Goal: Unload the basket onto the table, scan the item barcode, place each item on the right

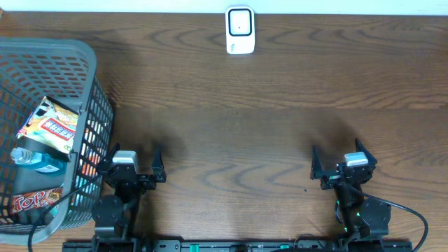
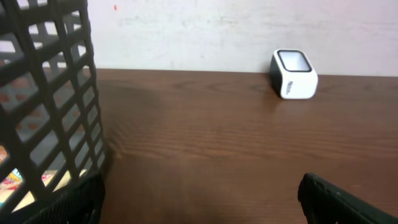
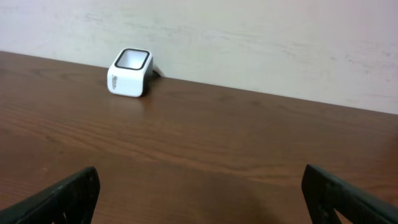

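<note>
When you look down from above, a brown wooden table (image 1: 245, 126) has a gray basket (image 1: 94, 77) on its left side. Inside the basket lie a bright snack bag (image 1: 50, 124) with red and yellow on it, a clear bottle (image 1: 38, 162) with blue on it, and a red pack (image 1: 31, 203) with big white letters. They are too small to tell where their barcodes are. A little white scanner (image 1: 240, 30) with a dark window stands at the far edge of the table, well apart from the basket. The left gripper (image 1: 133, 166) sits just beside the basket at the near edge, its jaws spread wide with nothing between them. The right gripper (image 1: 341, 162) sits at the near right, jaws wide too and holding nothing. From the left wrist, the basket (image 2: 56, 93) fills the left side, and bits of bright color show through its holes. The scanner (image 2: 293, 74) stands far off by the pale wall (image 2: 217, 31), white and boxy with a dark face. Two black fingers (image 2: 342, 199) poke in at the bottom corners, far apart, with only bare table (image 2: 205, 137) between them. From the right wrist, the scanner (image 3: 129, 72) stands at the far left by the wall (image 3: 261, 37). Its black fingers (image 3: 62, 199) are also far apart over bare table (image 3: 205, 143).
</note>
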